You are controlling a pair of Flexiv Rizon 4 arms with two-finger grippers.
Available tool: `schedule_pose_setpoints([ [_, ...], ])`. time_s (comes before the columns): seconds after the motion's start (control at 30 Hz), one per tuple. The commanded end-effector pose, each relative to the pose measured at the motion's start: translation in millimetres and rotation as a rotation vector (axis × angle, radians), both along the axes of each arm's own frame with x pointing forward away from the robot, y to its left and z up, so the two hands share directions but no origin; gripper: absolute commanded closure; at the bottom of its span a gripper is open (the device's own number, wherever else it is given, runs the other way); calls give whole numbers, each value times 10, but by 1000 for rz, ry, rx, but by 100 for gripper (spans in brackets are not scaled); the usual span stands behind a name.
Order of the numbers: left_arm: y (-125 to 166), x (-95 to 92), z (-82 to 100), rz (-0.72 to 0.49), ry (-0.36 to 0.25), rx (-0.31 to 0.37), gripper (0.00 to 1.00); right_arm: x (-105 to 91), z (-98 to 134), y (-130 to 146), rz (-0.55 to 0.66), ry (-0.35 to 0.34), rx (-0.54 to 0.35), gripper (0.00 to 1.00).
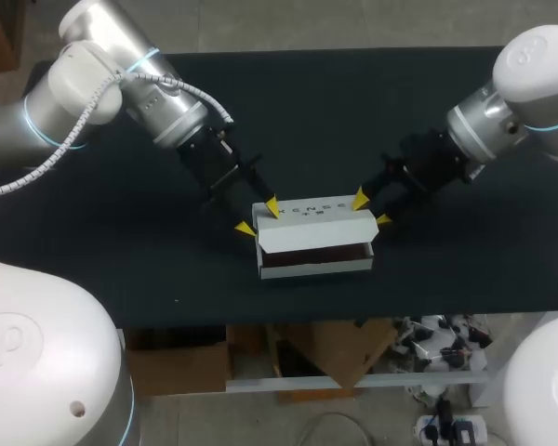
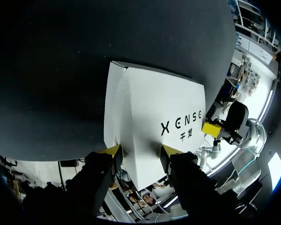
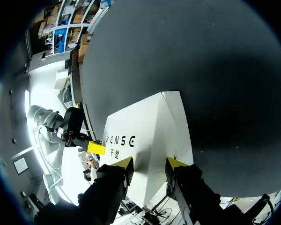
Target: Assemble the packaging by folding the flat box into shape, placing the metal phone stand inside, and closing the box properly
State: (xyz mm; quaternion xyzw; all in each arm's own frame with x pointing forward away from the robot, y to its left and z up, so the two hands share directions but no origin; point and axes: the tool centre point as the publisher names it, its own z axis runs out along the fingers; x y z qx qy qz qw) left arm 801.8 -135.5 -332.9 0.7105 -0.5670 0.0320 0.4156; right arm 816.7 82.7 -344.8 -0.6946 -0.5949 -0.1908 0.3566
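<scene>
Closing step: white box (image 1: 316, 265) mid-table on black table (image 1: 353, 111), lid (image 1: 314, 230) half down, front gap showing.
Left gripper (image 1: 258, 217): spread, straddling left end.
Right gripper (image 1: 372, 209): spread, straddling right end.
Next: likely press lid flat, tuck flap.

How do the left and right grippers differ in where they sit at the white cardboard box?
The left gripper sits at the left end of the white cardboard box; the right gripper sits at its right end. The left gripper points in from the far left, the right gripper from the far right. Both have yellow-tipped fingers spread at the box's back corners.
</scene>
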Motion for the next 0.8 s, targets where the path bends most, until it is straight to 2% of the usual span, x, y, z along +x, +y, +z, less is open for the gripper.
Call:
schedule_pose_setpoints([
  [0.03, -21, 45, 16, -5, 10, 1, 47, 40, 14, 23, 6, 9, 1, 54],
  [0.8, -43, 88, 106, -2, 37, 0, 49, 13, 33, 62, 0, 26, 2, 55],
])
